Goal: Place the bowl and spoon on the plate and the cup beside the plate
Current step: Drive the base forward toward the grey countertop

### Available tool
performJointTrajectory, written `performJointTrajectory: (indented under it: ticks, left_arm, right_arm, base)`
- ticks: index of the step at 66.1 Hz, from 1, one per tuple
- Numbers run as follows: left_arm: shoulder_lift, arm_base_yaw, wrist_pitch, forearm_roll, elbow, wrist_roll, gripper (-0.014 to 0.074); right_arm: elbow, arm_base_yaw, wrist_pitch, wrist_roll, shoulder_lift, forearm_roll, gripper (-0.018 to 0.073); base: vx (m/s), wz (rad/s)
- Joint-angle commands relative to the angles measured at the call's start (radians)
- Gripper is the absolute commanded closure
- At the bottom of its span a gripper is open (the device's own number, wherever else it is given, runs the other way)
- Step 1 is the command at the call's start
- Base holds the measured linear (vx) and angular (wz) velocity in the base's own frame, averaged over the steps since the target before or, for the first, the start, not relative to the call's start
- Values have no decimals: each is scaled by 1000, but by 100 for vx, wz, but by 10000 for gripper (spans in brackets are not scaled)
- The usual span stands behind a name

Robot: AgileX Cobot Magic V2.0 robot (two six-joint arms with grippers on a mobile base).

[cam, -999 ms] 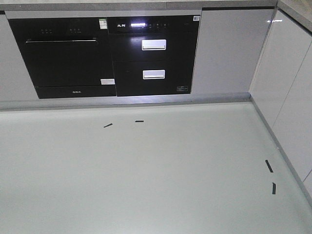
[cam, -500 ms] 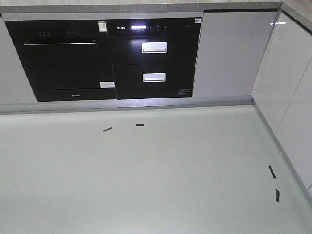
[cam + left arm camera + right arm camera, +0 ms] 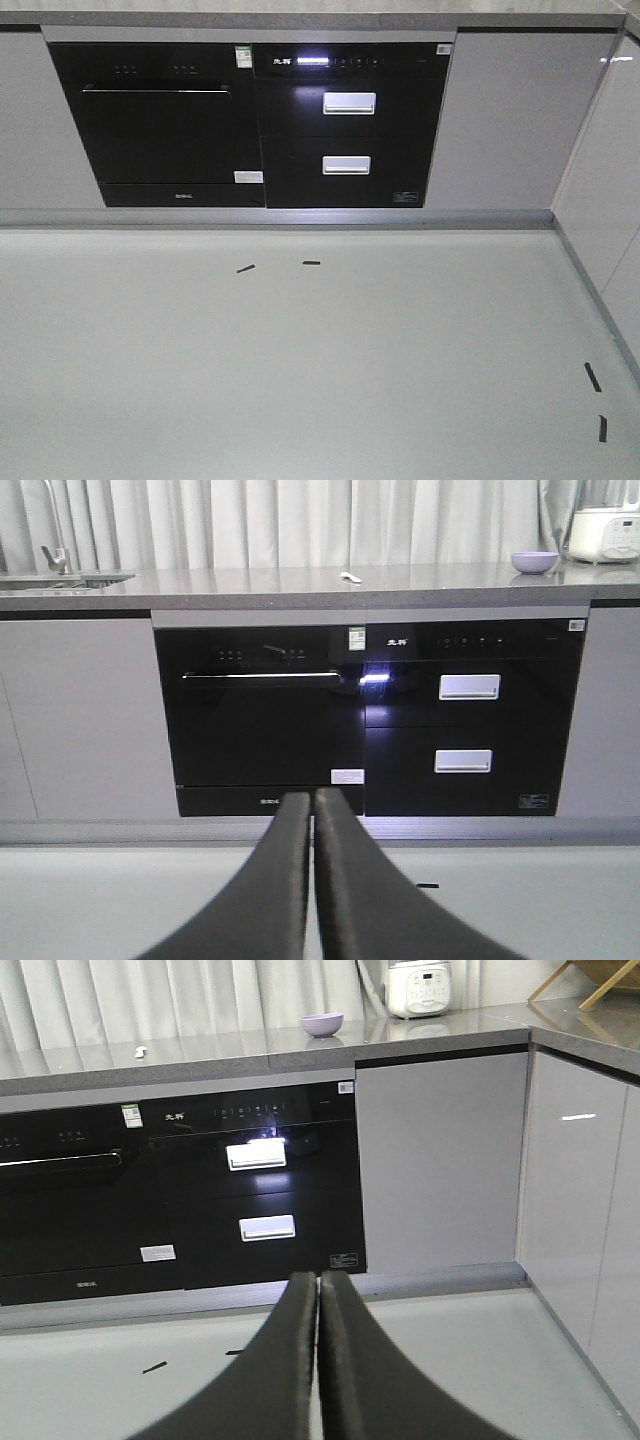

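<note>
- The task appears not yet begun: no plate and no cup show in any view, and nothing is arranged.
- The bowl (image 3: 535, 562) stands alone on the grey counter (image 3: 230, 582), in the upper right of the left wrist view, near a white rice cooker (image 3: 605, 520).
- The spoon (image 3: 350, 577) seems to be the small pale thing lying on the same counter, upper centre, well apart from the bowl; it is too small to be sure.
- The left gripper (image 3: 311, 796) has its jaws pressed together and holds nothing.
- The right gripper (image 3: 318, 1276) is likewise together and empty.
- Both grippers are over the pale floor (image 3: 320, 380), well apart from the counter, so I judge that every step remains.
</note>
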Motion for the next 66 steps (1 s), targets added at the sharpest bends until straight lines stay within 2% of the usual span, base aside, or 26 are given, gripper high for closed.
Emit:
performJointTrajectory:
  ticks: [1,66]
  left_arm:
    - [13,0,-73,-1,25,-5,602]
    - [13,0,-73,-1,25,-5,602]
  right_arm:
    - [14,-4,-74,-3,-11,-8,561]
    - [14,-4,-74,-3,-11,-8,561]
  base:
    - [7,11]
    - [10,1]
